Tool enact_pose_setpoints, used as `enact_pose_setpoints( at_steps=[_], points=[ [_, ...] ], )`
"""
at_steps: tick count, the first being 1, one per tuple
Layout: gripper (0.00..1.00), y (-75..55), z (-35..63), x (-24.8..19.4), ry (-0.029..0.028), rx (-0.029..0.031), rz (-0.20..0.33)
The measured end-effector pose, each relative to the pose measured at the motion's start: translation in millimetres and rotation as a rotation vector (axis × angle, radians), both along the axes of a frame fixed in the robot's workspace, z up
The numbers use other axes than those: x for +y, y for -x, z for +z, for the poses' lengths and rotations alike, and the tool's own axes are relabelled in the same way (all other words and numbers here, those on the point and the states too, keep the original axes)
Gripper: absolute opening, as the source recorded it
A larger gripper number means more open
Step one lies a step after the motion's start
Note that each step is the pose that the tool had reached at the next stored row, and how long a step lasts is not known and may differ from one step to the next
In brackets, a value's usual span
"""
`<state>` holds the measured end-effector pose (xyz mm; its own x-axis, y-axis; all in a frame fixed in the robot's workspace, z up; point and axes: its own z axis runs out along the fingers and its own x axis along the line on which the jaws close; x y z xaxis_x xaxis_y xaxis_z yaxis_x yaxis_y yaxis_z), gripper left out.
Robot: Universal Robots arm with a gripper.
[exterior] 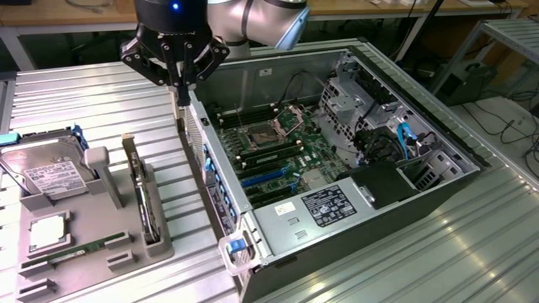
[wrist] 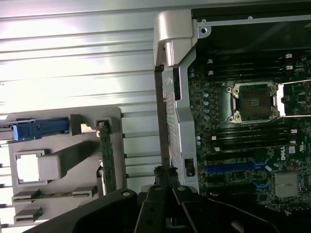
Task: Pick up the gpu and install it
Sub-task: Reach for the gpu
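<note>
Hard drive (exterior: 42, 167): stands at the far left end of the grey tray (exterior: 93, 265), on the exterior view's left.
Processor chip (exterior: 48, 230): lies flat in a square pocket of the tray, nearer the camera than the hard drive.
RAM stick (exterior: 76, 251): lies in a narrow slot just beside the chip.
gpu (exterior: 143, 196): stands on edge in the tray's long slot along the tray's right side, untouched and well below the gripper.
gripper (exterior: 180, 95): clenched on nothing, hanging between tray and case above the case's rear wall.
computer case (exterior: 354, 252): lies open on the exterior view's right.
Motherboard (exterior: 286, 151): exposed inside the case, its blue expansion slots (exterior: 262, 178) bare.
</note>
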<state>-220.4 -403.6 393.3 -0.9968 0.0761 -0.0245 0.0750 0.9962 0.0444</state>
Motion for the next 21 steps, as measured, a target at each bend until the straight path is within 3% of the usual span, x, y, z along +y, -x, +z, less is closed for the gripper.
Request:
enact_pose_setpoints(
  at_steps=[7,11,17,21],
  points=[
    [0.11,9.7,0.0,-1.6,0.0,0.0,0.0],
    [0.11,14.4,0.0,-4.8,0.0,0.0,0.0],
    [0.11,21.0,0.0,-11.3,0.0,0.0,0.0],
    [0.11,29.2,0.0,-19.8,0.0,-0.0002,0.001]
  ],
)
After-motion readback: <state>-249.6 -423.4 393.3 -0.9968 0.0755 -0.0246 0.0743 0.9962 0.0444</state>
